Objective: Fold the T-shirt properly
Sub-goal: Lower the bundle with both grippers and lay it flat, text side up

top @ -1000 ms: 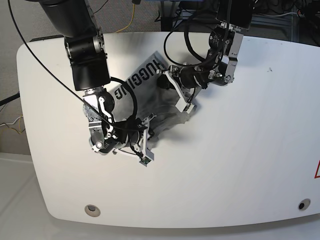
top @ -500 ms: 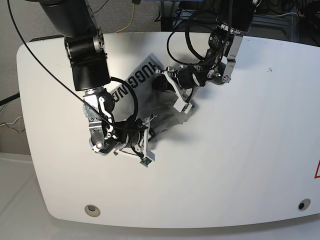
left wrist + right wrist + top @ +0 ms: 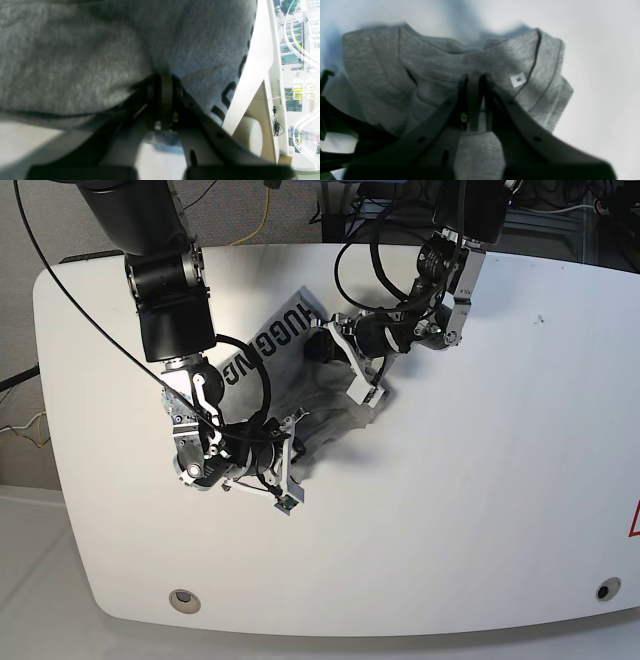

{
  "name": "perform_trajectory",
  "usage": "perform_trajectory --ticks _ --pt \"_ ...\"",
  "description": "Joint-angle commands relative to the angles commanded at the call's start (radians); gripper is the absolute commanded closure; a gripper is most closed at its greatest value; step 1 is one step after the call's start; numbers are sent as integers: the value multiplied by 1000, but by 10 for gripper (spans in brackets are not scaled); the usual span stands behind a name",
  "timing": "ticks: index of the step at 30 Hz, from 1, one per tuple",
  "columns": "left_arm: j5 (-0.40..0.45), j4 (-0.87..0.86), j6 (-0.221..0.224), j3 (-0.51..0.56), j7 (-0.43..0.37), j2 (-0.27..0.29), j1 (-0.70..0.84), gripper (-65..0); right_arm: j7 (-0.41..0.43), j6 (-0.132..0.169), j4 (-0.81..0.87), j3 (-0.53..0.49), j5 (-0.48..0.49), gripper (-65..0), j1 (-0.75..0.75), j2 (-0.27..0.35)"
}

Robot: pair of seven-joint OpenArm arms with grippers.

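1. Right gripper (image 3: 476,82) clamped on shirt (image 3: 310,395) fabric near collar tag (image 3: 518,80).
2. Shirt bunched mid-table (image 3: 480,480), between arms; soft, light, limp. Grip seams or hems.
3. Left gripper (image 3: 163,77) pinches cloth beside lettering (image 3: 226,100).

Left end effector (image 3: 352,370) clamped on grey cloth, arm bent low, right end effector (image 3: 288,460) likewise pinching fabric, wrist angled down
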Motion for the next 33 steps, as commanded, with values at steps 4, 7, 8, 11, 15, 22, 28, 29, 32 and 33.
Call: perform_trajectory --ticks 4,7,8,11,15,22,28,29,32,33 --pt "0 0 0 0 0 0 0 -18 41 8 -74 0 -81 -40 -15 -8" --pt "0 0 0 0 0 0 2 -18 94 9 -140 0 -115 -40 -21 -11" --pt "0 0 0 0 0 0 2 -18 117 12 -167 0 -121 -40 -23 -18" --pt "0 0 0 0 0 0 2 -18 160 41 -239 0 -130 -40 -23 -26" --pt "0 0 0 0 0 0 2 -18 199 63 -307 0 -130 -40 -21 -29" --pt "0 3 0 -5 31 -2 0 -18 203 68 -315 3 -129 -40 -21 -20" --pt "0 60 5 -6 37 -32 0 -18 201 64 -315 3 -129 -40 -23 17" --pt "0 68 5 -6 37 -37 0 -18 201 64 -315 3 -129 -40 -23 18" --pt "0 83 6 -11 37 -41 -2 -18 196 64 -315 3 -129 -40 -31 40" --pt "0 84 6 -20 37 -43 -3 -18 193 64 -315 3 -129 -40 -34 48"
